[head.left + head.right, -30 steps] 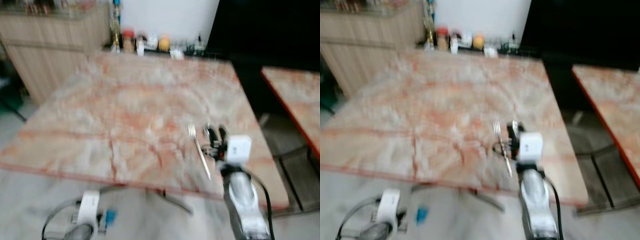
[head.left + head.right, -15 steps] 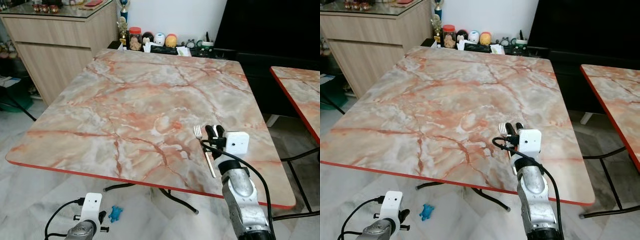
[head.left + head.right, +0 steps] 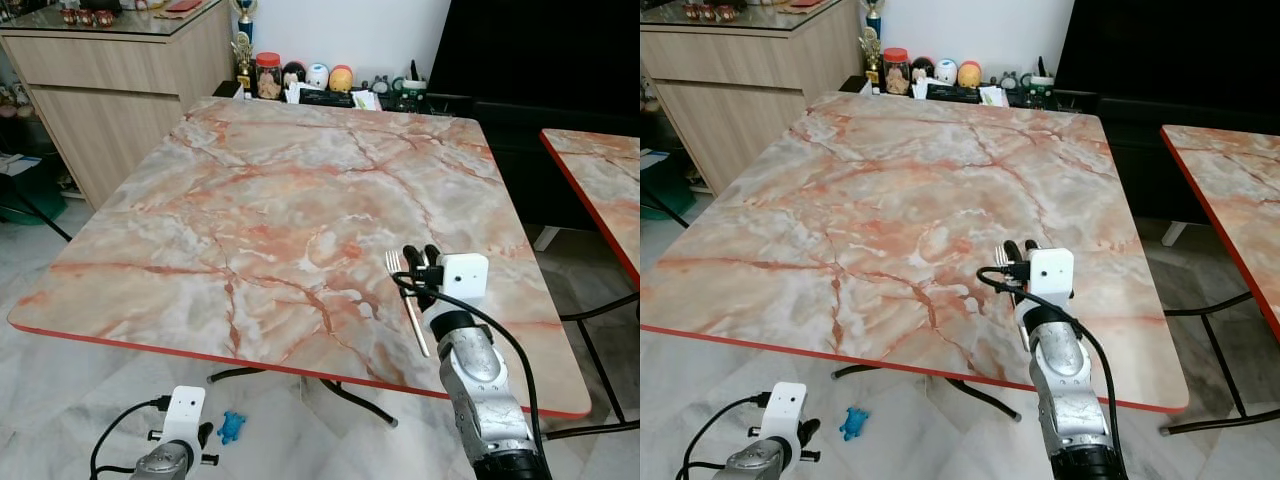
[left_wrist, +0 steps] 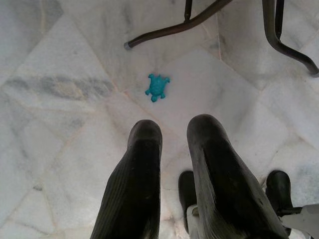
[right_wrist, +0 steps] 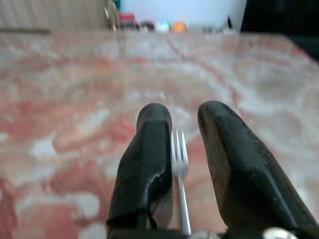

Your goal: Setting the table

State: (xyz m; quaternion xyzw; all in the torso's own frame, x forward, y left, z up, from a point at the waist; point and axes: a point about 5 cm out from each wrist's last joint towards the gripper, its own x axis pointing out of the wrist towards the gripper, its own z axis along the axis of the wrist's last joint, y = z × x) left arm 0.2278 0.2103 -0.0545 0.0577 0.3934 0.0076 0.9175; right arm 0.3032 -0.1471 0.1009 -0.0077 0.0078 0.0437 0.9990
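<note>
A silver fork (image 3: pixel 405 300) lies on the pink marble table (image 3: pixel 250 200) near its front right corner, tines pointing away from me. My right gripper (image 3: pixel 420 253) hovers just above the fork's tine end, open. In the right wrist view the fork (image 5: pixel 178 159) runs between the two black fingers (image 5: pixel 149 149), close to one and apart from the other. My left arm hangs low beside the table. Its gripper (image 4: pixel 174 132) is slightly open over the floor and holds nothing.
Jars and small figures (image 3: pixel 310 78) line the table's far edge. A wooden cabinet (image 3: pixel 110 80) stands at the back left and a second marble table (image 3: pixel 600 180) at the right. A blue toy turtle (image 4: pixel 157 87) lies on the floor by the table's metal legs (image 4: pixel 189 22).
The view was blurred one second ago and is steady now. My right gripper has edged slightly forward and to the left over the fork. The fork has stayed in place.
</note>
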